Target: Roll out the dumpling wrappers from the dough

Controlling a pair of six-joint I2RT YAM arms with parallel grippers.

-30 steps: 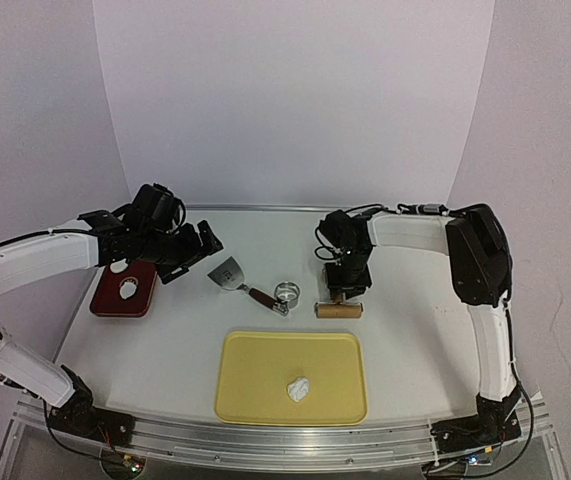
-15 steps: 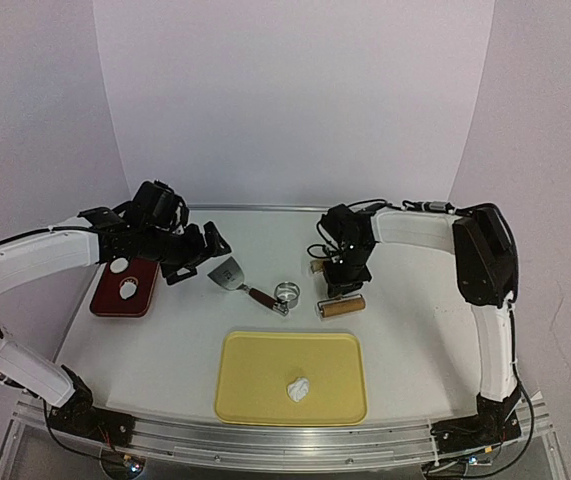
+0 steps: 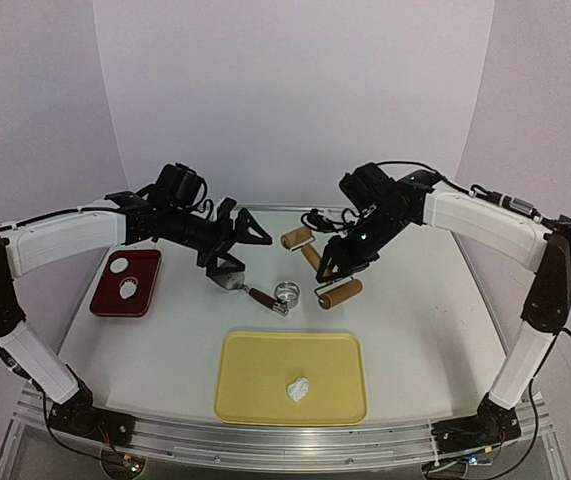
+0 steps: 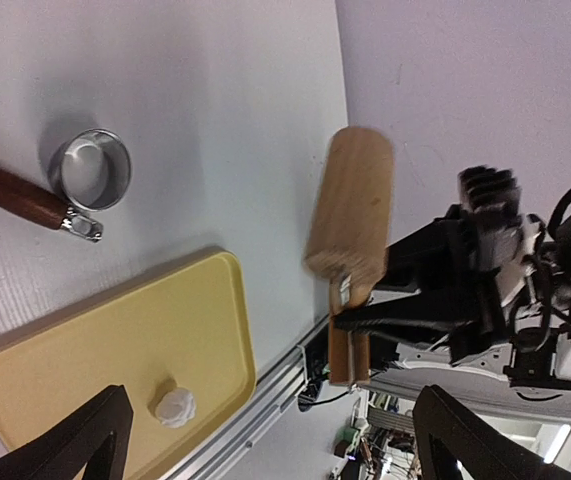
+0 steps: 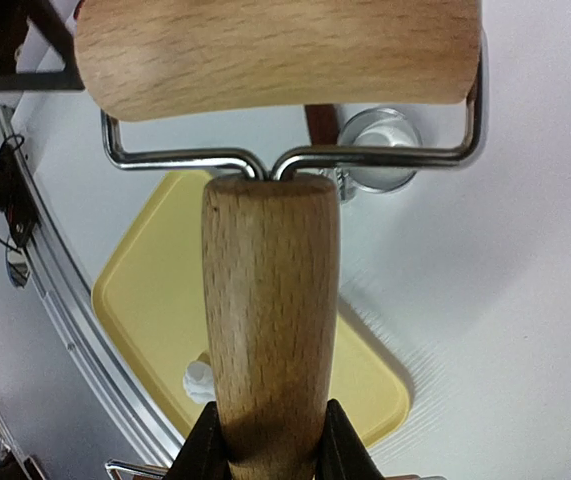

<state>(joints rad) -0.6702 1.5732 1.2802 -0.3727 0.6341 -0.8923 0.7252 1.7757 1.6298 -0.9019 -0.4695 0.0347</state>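
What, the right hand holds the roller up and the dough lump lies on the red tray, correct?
No: the dough lump lies on the yellow tray, as the top view shows; the right hand does hold the roller up.

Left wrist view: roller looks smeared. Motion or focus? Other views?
Left wrist: the wooden pastry roller has smeared edges while the round metal ring cutter is crisp, so likely motion; right wrist: roller grain sharp, yellow rectangular tray softer; top external: even light, faint shadows.
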